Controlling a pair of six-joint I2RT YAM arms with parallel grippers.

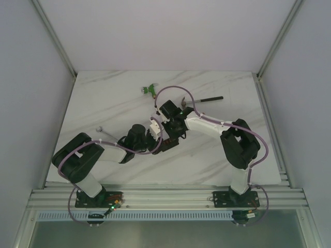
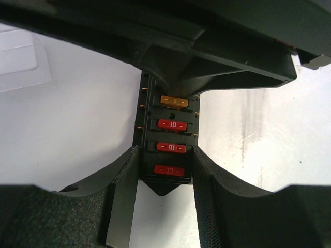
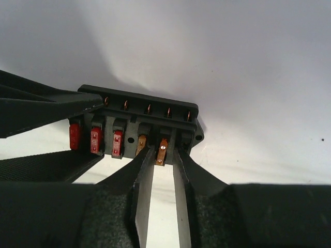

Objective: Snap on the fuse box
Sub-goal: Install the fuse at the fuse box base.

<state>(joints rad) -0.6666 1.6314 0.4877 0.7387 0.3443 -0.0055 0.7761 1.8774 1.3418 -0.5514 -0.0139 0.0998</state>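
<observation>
The black fuse box (image 2: pixel 168 135) lies on the white table, with one orange and three red fuses showing in the left wrist view. My left gripper (image 2: pixel 166 153) is shut on its near end, one finger on each long side. In the right wrist view the fuse box (image 3: pixel 139 116) shows three red fuses and two orange ones. My right gripper (image 3: pixel 163 156) is slightly open over one orange fuse (image 3: pixel 162 150) that sticks out of its slot. In the top view both grippers, left (image 1: pixel 164 139) and right (image 1: pixel 173 128), meet at mid-table and hide part of the box.
A hammer (image 1: pixel 206 99) lies behind the right arm. A small green object (image 1: pixel 150 90) sits further back, and a small grey part (image 1: pixel 100 129) lies behind the left arm. A clear plastic lid (image 2: pixel 18 62) lies left of the box.
</observation>
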